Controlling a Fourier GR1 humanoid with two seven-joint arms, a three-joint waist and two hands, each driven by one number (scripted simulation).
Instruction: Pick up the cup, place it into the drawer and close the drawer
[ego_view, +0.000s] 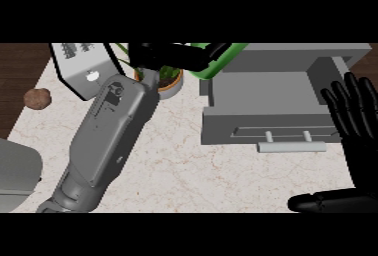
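Observation:
A green cup (216, 61) is held at the top of the head view, with my left hand (173, 55) curled round it. The cup hangs at the back left corner of the open grey drawer (266, 92), partly over its left wall. The drawer is pulled out from a grey cabinet (310, 52), and its front carries a light bar handle (291, 146). My left forearm (107, 135) runs diagonally up from the lower left. My right hand (354, 125) stands open at the right edge, fingers up, beside the drawer's right side.
A potted plant (168, 80) sits just behind my left wrist. A white toaster stands at the back left. A brown round object (38, 98) rests at the counter's left edge, and a grey rounded shape (16, 172) shows lower left.

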